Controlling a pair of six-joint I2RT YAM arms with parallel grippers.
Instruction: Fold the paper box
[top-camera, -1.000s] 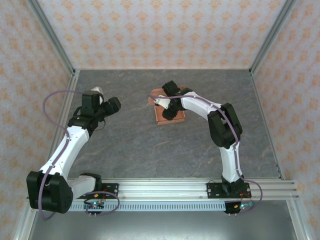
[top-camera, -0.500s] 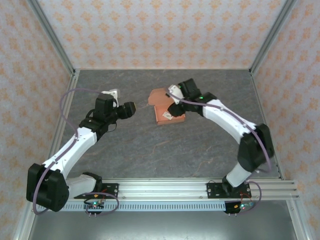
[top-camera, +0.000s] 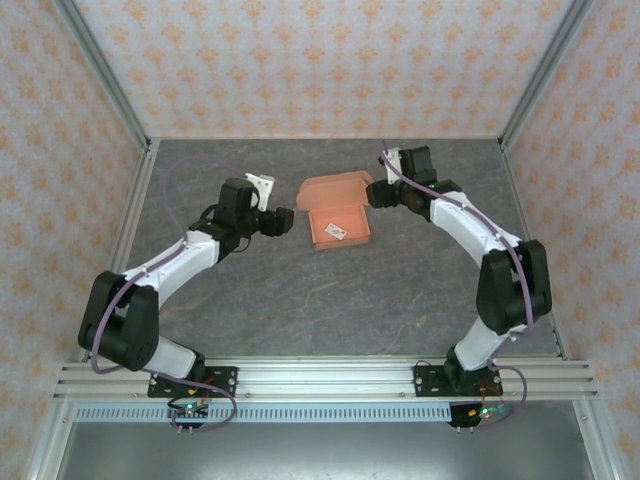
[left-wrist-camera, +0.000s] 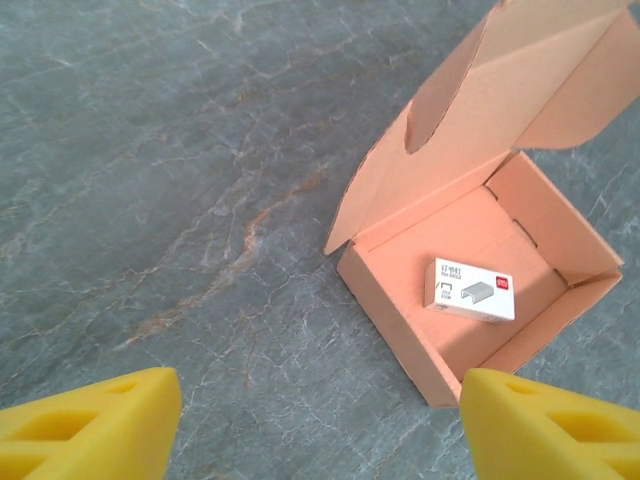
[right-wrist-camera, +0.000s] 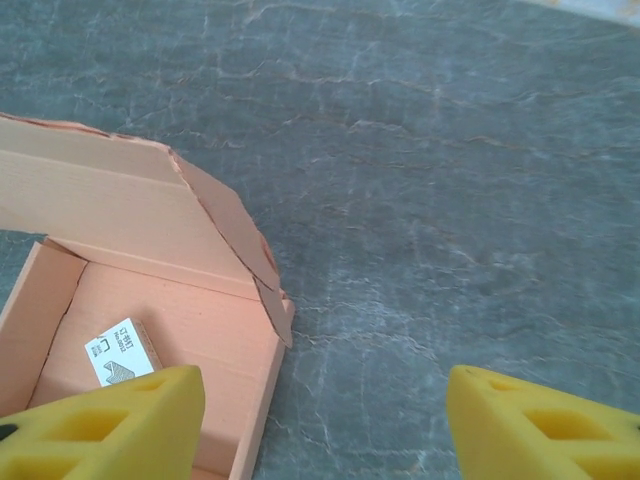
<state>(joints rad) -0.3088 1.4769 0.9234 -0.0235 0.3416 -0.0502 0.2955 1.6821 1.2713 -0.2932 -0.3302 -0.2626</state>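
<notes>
Box: salmon cardboard box (top-camera: 350, 218), shallow and rectangular, sat on the table's (top-camera: 250, 300) far half, midway between the side edges. Its lid (top-camera: 335, 190) was raised at the far side.
Inside: one small white packet (left-wrist-camera: 474, 289) lay flat.
Left gripper (top-camera: 285, 222): jaws wide apart, empty, just left of the box.
Right gripper (top-camera: 374, 193): jaws wide apart, empty, by the box's far right corner.
Table: grey, marbled.

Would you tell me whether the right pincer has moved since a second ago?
Yes: the right pincer left the paper box, shifting toward the table's right edge.
</notes>
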